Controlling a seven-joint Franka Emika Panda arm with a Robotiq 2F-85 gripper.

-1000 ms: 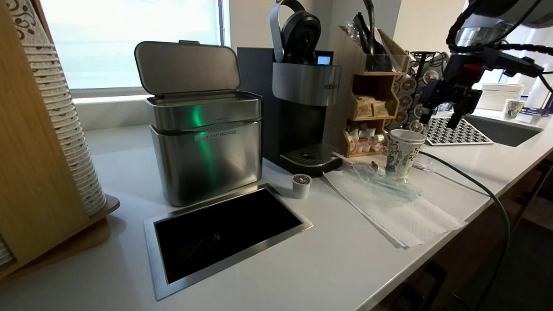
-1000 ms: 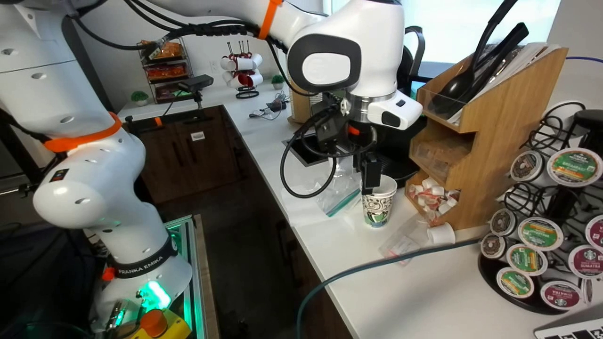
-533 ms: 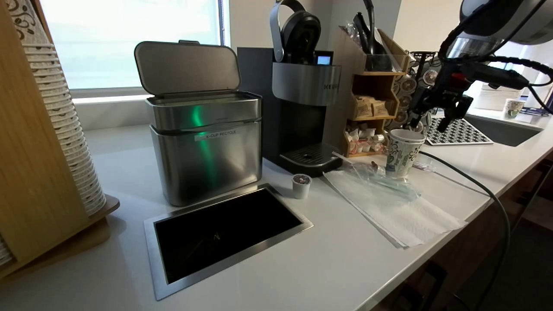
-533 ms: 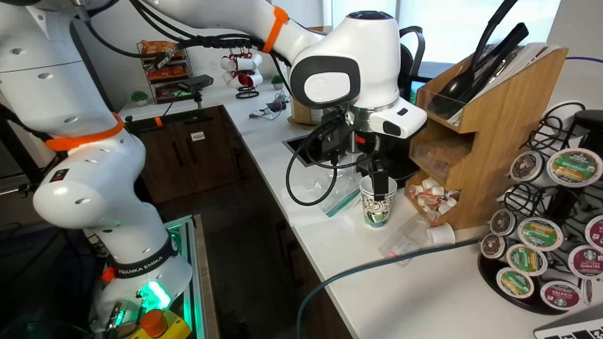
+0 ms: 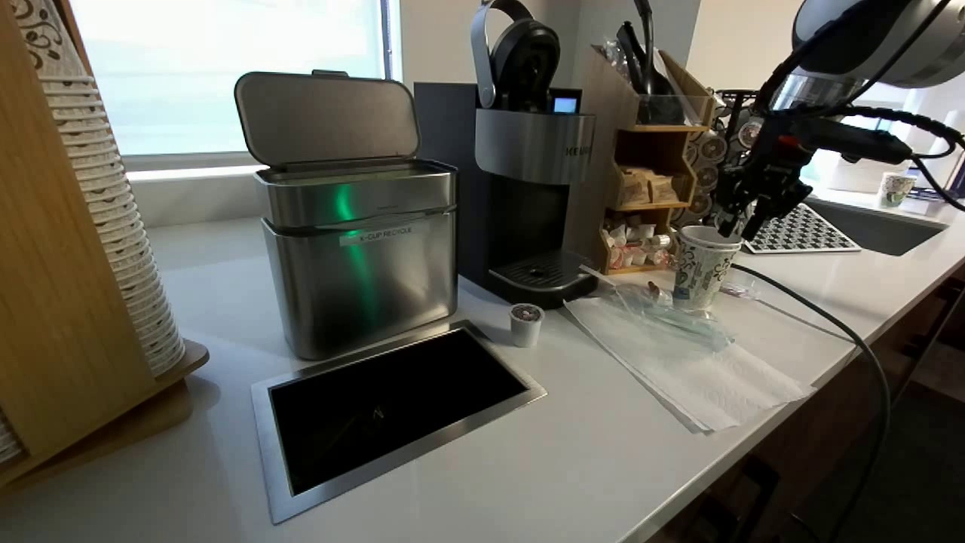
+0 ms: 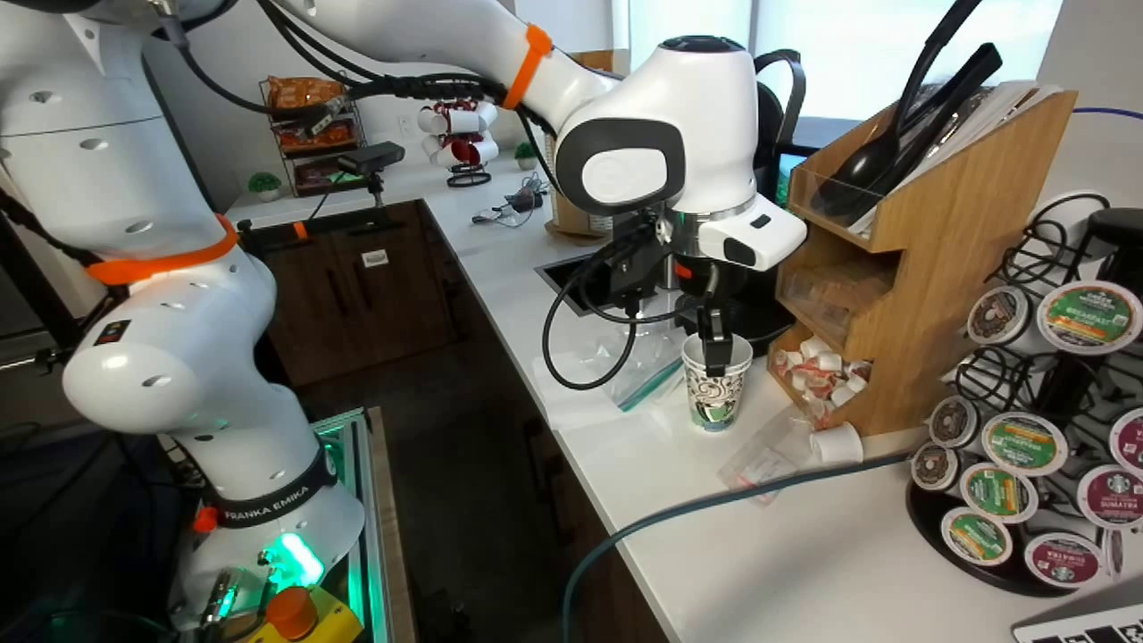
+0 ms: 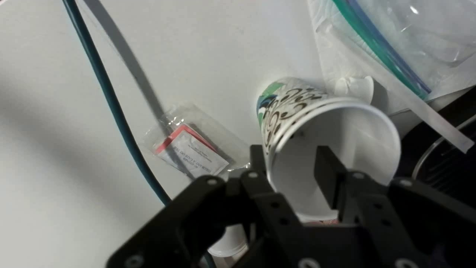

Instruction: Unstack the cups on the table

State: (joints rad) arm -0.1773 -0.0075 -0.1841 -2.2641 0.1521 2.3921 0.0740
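Observation:
The cups (image 5: pixel 697 279) stand nested and upright on the white table (image 5: pixel 528 460), with two rims close together at the top. Their patterned side (image 6: pixel 714 397) has green and dark swirls. In the wrist view the white mouth of the inner cup (image 7: pixel 372 149) faces the camera. My gripper (image 7: pixel 292 160) straddles the near wall: one finger (image 7: pixel 257 158) is outside the rims, the other finger (image 7: pixel 327 167) is over or in the mouth. A gap remains between the fingers, so the jaws are partly open. Whether either finger touches the cups, I cannot tell.
A clear bag (image 7: pixel 438 33) and paper towel (image 5: pixel 709 392) lie beside the cups. A dark cable (image 6: pixel 661 518) crosses the table past a small packet (image 7: pixel 193 149). The coffee machine (image 5: pixel 535 151) and wooden organizer (image 6: pixel 955 250) stand close behind. Another patterned cup (image 5: pixel 896 190) stands by the sink.
My gripper has come down to the rims of the cups, and its fingers have drawn closer together. The cups have stayed in place.

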